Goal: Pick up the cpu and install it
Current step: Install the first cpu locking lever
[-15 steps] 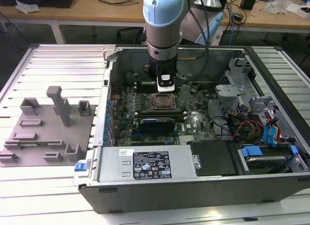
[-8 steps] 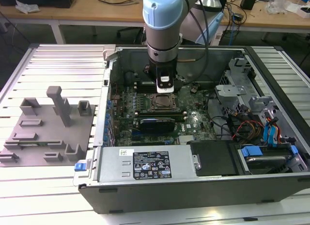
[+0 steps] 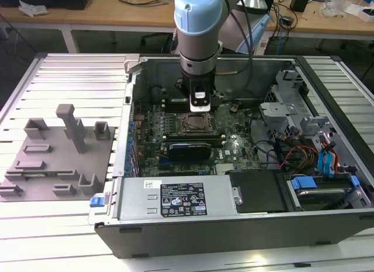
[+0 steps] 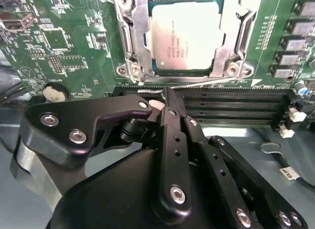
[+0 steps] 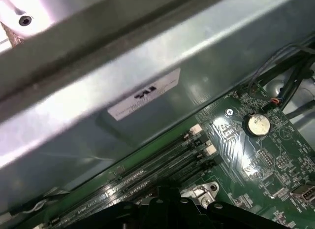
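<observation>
Resting in the socket (image 4: 134, 42), the cpu (image 4: 186, 37) lies apart from the end effector (image 4: 165, 107).

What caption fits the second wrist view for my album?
The silver cpu lies inside the metal socket frame on the motherboard.

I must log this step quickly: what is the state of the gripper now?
Gripper: closed; it is close to the socket, and the cpu lies in that socket, not in its grip.
</observation>
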